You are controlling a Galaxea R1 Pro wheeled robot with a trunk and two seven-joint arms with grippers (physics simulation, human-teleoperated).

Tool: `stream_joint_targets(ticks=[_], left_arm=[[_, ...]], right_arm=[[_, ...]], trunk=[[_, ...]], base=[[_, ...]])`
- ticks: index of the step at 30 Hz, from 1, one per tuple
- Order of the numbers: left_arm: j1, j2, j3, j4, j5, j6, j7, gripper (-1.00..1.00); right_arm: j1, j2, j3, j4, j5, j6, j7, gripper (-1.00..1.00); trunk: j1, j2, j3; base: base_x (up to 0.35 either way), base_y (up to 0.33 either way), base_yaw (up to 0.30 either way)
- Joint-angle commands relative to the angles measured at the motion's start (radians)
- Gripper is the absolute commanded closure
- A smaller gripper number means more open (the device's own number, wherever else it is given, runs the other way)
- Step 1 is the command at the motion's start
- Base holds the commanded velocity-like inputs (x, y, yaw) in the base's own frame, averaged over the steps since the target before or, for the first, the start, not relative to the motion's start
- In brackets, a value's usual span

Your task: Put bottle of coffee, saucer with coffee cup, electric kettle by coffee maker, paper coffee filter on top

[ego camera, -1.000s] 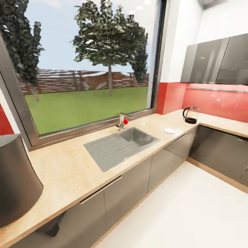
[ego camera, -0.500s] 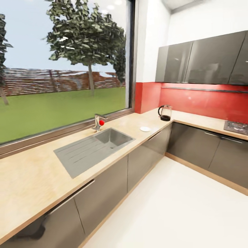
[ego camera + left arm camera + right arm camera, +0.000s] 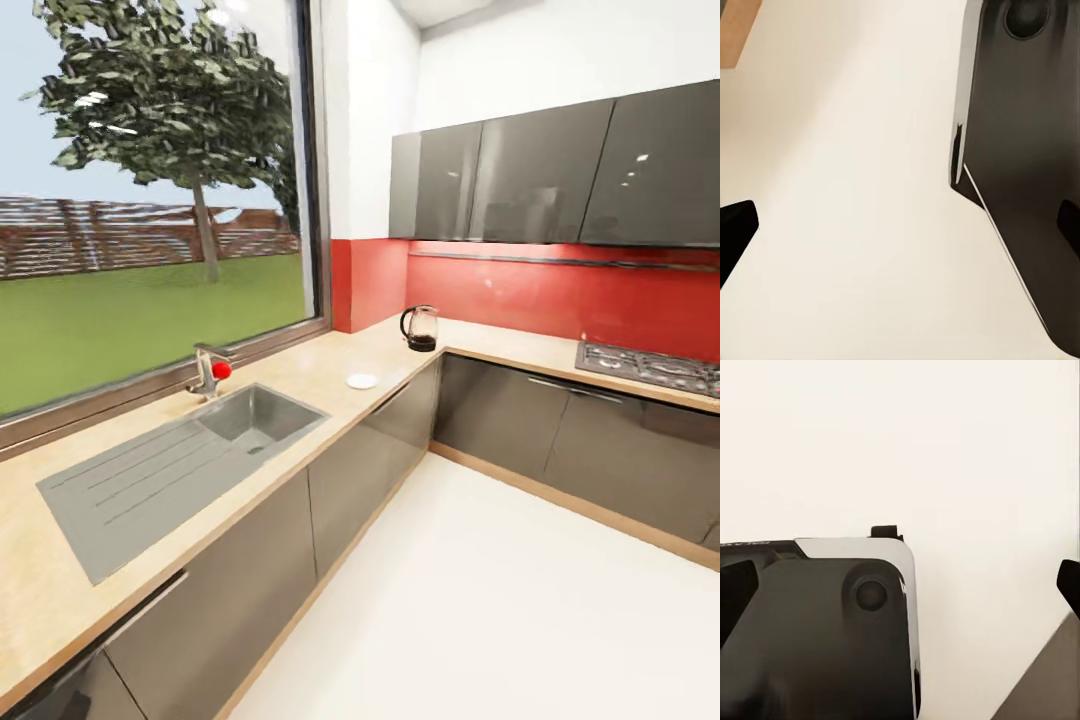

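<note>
My 2 grippers hang spread, holding nothing, over the floor. The electric kettle (image 3: 421, 328) sits in the kitchen countertop (image 3: 330, 372) corner, the saucer (image 3: 362, 381) near it; approaching carelessly could knock either.

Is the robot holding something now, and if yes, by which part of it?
Nothing is held. Both wrist views show the fingers wide apart over bare floor. The kettle and saucer sit on the countertop.

The kitchen countertop (image 3: 330, 375) carries the saucer (image 3: 362, 381) and the electric kettle (image 3: 421, 329).
</note>
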Motion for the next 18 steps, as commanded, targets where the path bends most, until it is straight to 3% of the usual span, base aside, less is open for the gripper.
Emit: stream_joint_targets(ticks=[1, 18], left_arm=[[0.001, 0.0, 0.002, -0.002, 0.002, -0.002, 0.001, -1.0], [0.001, 0.0, 0.001, -0.002, -0.002, -0.017, 0.001, -1.0]], right_arm=[[-0.001, 0.0, -0.009, 0.001, 0.009, -0.003, 0.003, -1.0], [-0.001, 0.0, -0.008, 0.001, 0.009, -0.003, 0.004, -1.0]], trunk=[[0.001, -0.001, -0.001], [0.001, -0.001, -0.001]], base=[[0.287, -0.147, -0.3], [0.287, -0.159, -0.3]])
